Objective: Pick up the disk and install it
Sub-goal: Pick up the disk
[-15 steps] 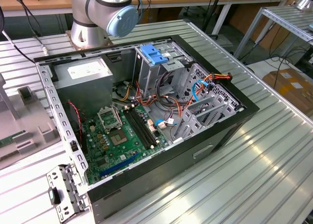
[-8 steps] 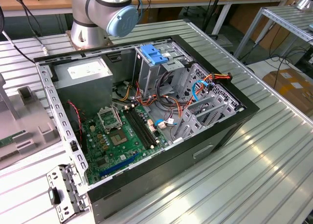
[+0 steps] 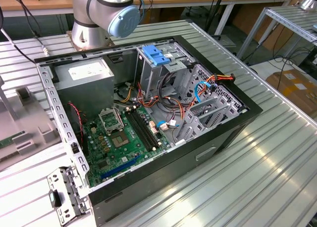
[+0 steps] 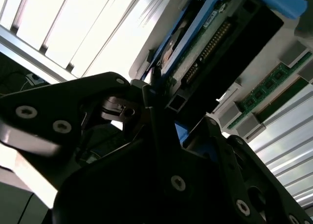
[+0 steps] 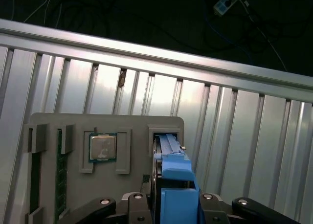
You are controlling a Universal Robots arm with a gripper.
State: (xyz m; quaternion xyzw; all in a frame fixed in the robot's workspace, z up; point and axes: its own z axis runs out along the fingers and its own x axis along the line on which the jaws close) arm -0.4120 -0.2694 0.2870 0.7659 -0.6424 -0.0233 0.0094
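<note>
The disk (image 5: 172, 158) stands on edge in a slot of a grey holder tray (image 5: 54, 126), its blue rail facing the first wrist view. The second wrist view shows its green circuit board and connector row (image 4: 210, 43). My gripper (image 5: 171, 200) straddles the disk, one black finger on each flat side, and the fingers (image 4: 152, 104) look pressed against it. The gripper (image 4: 178, 121) appears shut on the disk, which still sits in the slot.
The tray also holds a processor chip (image 5: 102, 147) and memory sticks (image 5: 61, 185). The open computer case (image 3: 148, 113) lies on the slatted aluminium table (image 3: 257, 177), with a metal cage with a blue top (image 3: 156, 56), a grey power-supply box (image 3: 84, 81) and loose cables (image 3: 198, 90).
</note>
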